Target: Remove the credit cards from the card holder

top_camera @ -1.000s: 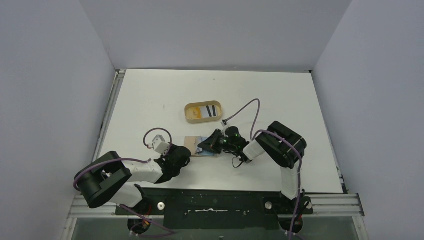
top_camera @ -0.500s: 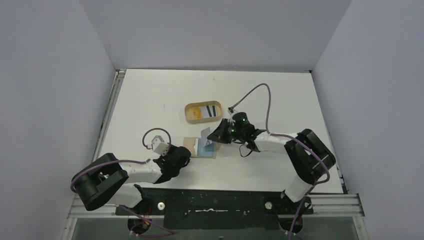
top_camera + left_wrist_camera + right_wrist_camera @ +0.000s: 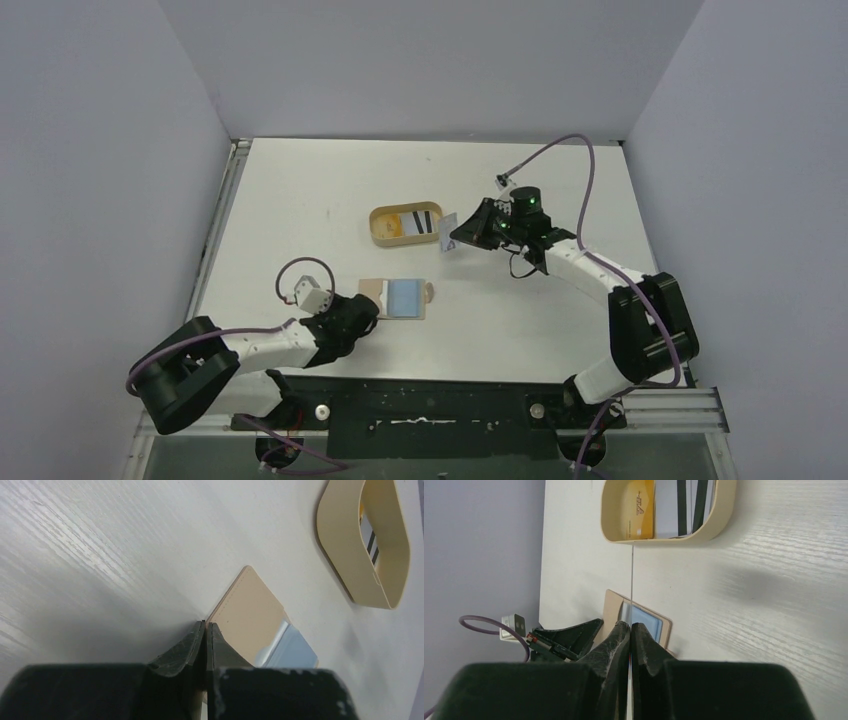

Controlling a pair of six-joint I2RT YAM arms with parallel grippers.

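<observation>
Carried the bluish-grey credit card (image 3: 447, 232) away from the card holder (image 3: 398, 298) over the last second, up to the right end of the oval tan tray (image 3: 405, 243), with the right jaws. Kept those jaws pressed almost together, pinching the card by its near end. Saw it edge-on from the right wrist as a thin straight line running out from the tips to the tray's outer wall. Could not tell whether it touched that wall.

Left the card holder lying open and flat on the table (image 3: 300, 190), nearer the arms than the tray and apart from it. Showed a tan flap on its left, a light blue inner panel facing up and a rounded tab at its right edge.

Held the left jaws shut on the left edge of the tan flap, tips down, pinching the card holder.

Found two more cards lying inside the tray: a card with yellow-orange print (image 3: 392, 226) at the left and a striped card (image 3: 424, 220) at the right.
</observation>
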